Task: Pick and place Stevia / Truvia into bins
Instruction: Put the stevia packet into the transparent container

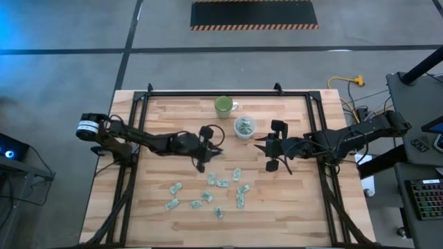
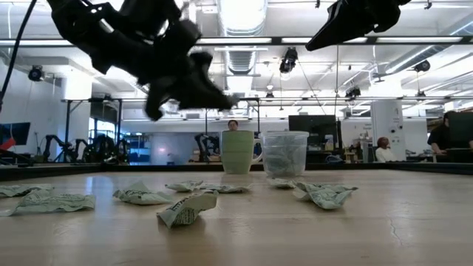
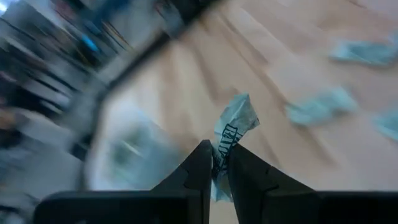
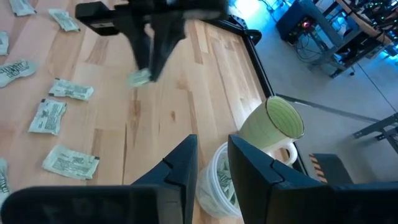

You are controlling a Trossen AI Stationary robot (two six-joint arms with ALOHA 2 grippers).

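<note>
I am working over a table of pale butcher-block wood, its planks glued in long strips inside a black metal frame.

Scattered on the near half of the board lie small flat rectangular paper sachets, pale green and white, most of them creased or crumpled; the low view shows several with lifted corners.

Toward the far edge stands a small round clear plastic cup, translucent and smooth-walled, with a few sachets visible inside it. Just beside it stands an opaque green ceramic mug with a pale handle, glossy and cylindrical.

Left gripper: raised above the board, near the middle of the table and left of the cup. Its two dark fingers are clamped together on one crumpled green-and-white sachet, which sticks out past the fingertips and hangs clear of the wood.

Right gripper: held in the air just to the right of the clear cup, above the board and touching nothing. Its dark, flat-faced fingers stand a narrow gap apart with nothing between them; the cup's rim and the mug show beyond them.
</note>
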